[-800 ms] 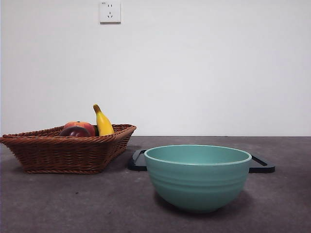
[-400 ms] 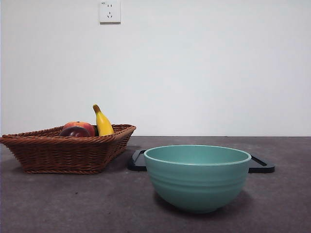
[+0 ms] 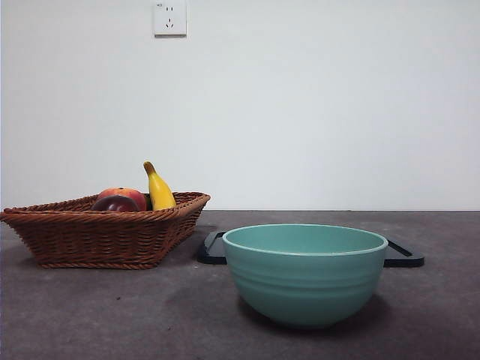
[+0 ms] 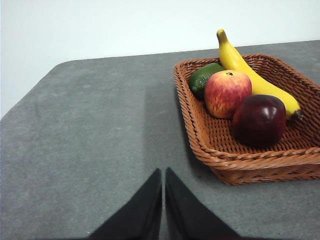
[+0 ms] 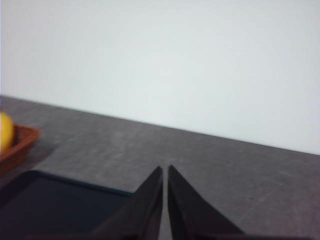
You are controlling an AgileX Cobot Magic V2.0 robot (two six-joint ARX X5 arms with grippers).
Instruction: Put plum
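The plum [image 4: 259, 119] is dark maroon and glossy; it lies in the brown wicker basket [image 4: 235, 159] beside a red-orange peach-like fruit [image 4: 227, 92], a yellow banana [image 4: 250, 75] and a green fruit [image 4: 204, 78]. In the front view the plum [image 3: 115, 204] peeks over the basket [image 3: 105, 232] rim at the left. My left gripper [image 4: 163, 175] is shut and empty, hovering above bare table a short way from the basket. My right gripper [image 5: 165, 172] is shut and empty too, above the black tray [image 5: 55, 205].
A teal bowl [image 3: 305, 271] stands near the front at centre-right. Behind it lies the flat black tray [image 3: 405, 255]. A white wall with a socket [image 3: 169, 18] closes the back. Neither arm shows in the front view.
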